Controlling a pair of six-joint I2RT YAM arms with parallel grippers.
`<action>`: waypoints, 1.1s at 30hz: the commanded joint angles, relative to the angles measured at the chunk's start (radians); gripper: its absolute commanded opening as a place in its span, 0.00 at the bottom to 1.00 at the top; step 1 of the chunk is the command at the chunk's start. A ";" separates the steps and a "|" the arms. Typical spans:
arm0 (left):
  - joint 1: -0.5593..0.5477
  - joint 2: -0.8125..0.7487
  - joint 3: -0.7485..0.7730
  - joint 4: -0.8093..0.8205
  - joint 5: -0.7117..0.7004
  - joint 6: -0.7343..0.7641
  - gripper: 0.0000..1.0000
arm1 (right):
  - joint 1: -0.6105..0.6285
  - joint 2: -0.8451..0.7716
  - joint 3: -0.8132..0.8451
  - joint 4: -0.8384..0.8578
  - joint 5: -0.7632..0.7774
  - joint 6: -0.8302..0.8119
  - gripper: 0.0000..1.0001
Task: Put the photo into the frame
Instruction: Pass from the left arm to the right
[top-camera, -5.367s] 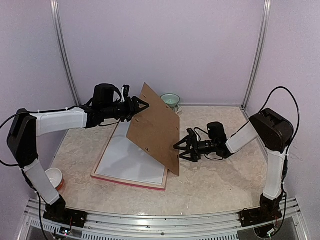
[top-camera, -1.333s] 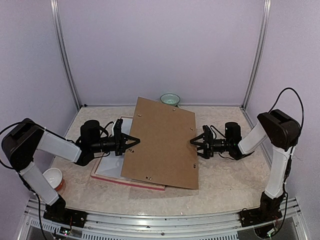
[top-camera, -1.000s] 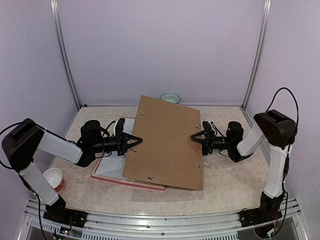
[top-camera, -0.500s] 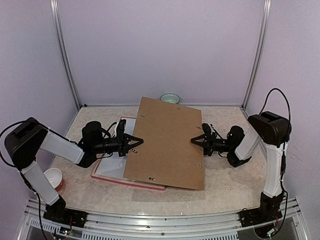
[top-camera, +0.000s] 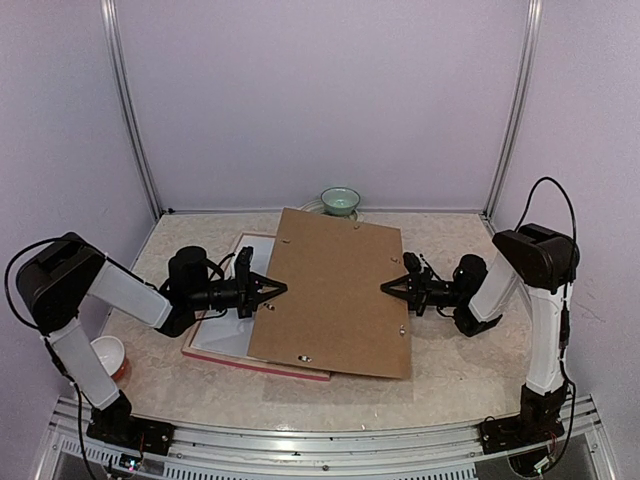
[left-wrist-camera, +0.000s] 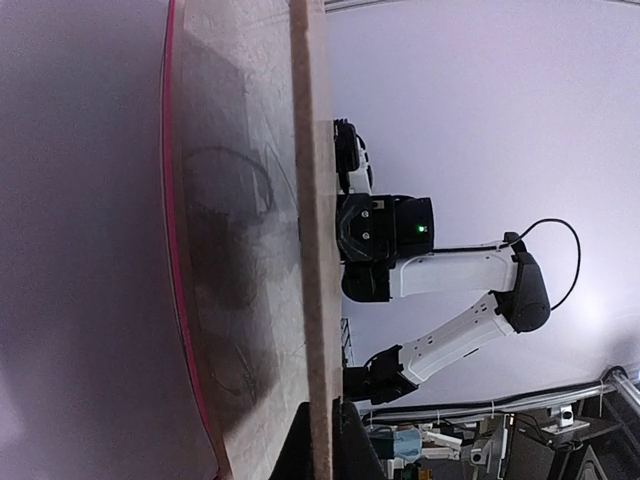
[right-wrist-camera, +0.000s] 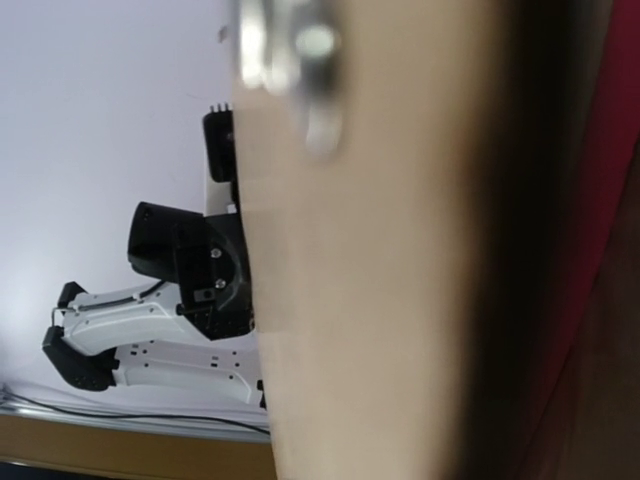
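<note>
Lilac walls close off a marbled beige table (top-camera: 455, 355) on three sides. A big brown board (top-camera: 330, 300) is held tilted, its far edge higher, a little above the table between the two arms. The left gripper (top-camera: 270, 291) is clamped on the board's left edge; from its wrist camera the board's thin edge runs down between the dark fingers (left-wrist-camera: 352, 445). The right gripper (top-camera: 388, 287) reaches in from the other side, and its fingertips look pinched together on the board's right edge. That wrist's own view is partly a blur of brown with a metal clip (right-wrist-camera: 290, 45) at the top.

The frame (top-camera: 250, 361) lies flat on the table beneath the board's left half, its pink-red near rail poking out in front. A white sheet (top-camera: 225, 325) fills what shows of its inside. I cannot pick out the photo for certain. A red strip (right-wrist-camera: 612, 150) runs down the right side of the right wrist's view, too blurred to say what it is.

A green bowl (top-camera: 340, 200) sits at the back against the wall, just beyond the board's far edge. A white bowl (top-camera: 105, 353) sits at the front left beside the left arm.
</note>
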 joint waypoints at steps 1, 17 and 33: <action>-0.006 0.013 0.006 0.076 0.006 0.015 0.00 | 0.012 0.016 -0.006 0.225 -0.024 0.029 0.06; 0.028 0.089 -0.035 0.118 0.005 -0.002 0.24 | 0.011 0.007 -0.010 0.282 -0.031 0.082 0.00; 0.098 0.010 -0.057 0.028 0.008 0.057 0.81 | -0.001 -0.008 -0.019 0.283 -0.028 0.086 0.00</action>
